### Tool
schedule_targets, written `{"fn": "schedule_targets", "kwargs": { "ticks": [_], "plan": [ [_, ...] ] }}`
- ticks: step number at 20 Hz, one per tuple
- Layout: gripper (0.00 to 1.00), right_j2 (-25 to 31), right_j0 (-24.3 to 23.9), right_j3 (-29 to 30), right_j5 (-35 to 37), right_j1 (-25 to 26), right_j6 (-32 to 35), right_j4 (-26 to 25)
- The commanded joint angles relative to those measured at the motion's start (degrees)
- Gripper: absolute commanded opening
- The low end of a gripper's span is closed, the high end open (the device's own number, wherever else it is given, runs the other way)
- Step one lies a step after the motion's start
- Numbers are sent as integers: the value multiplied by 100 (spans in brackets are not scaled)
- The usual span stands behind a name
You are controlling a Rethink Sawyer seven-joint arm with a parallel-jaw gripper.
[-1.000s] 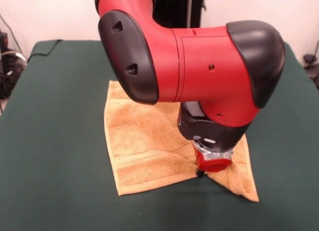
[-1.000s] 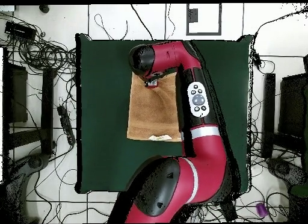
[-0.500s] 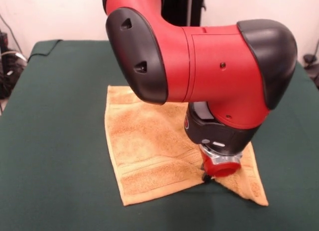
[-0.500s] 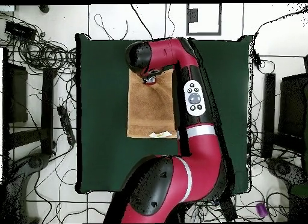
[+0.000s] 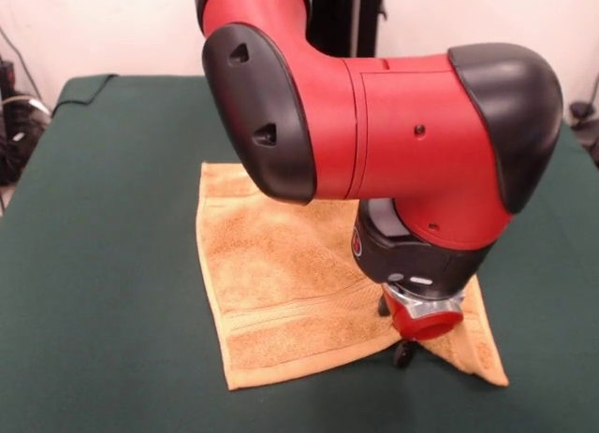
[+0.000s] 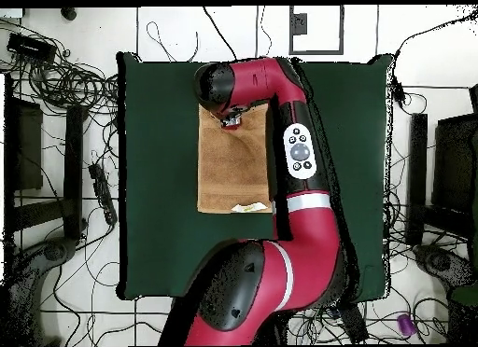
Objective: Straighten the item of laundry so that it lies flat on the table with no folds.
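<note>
The item of laundry (image 5: 281, 274), an orange-tan towel with a woven band near its front hem, lies spread on the table (image 5: 112, 227). My gripper (image 5: 393, 330) hangs over the towel's near edge, right of centre. Two dark fingers (image 5: 404, 353) show apart below the red flange, so it is open, with nothing seen between them. The hem dips into a small notch under the gripper, and the right corner (image 5: 487, 363) lies pulled outward. The arm hides the towel's right side. From overhead the towel (image 6: 231, 166) is a rectangle, with the gripper (image 6: 231, 120) at its top edge and a white tag (image 6: 250, 208) at its bottom edge.
The red arm (image 6: 299, 166) runs along the towel's right side in the overhead view. Green cloth (image 6: 159, 175) extends well beyond the towel on every side. Cables (image 6: 65, 82) and dark equipment lie on the floor around the table.
The gripper has moved toward the table's near edge, drawing the towel's near right corner outward. Only one dark finger showed before; now two show apart.
</note>
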Motion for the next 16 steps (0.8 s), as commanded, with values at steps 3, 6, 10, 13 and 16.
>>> {"fn": "schedule_targets", "kwargs": {
  "ticks": [3, 6, 10, 13, 16],
  "plan": [
    [100, 497, 238, 203, 38, 38, -1400, 239],
    [100, 480, 241, 236, 84, 15, -1464, 241],
    [100, 444, 191, 422, 25, -109, -1327, 310],
    [100, 399, 127, 666, -109, -281, -1189, 373],
    [100, 291, -289, 1989, -637, -1281, -628, 733]
  ]
}}
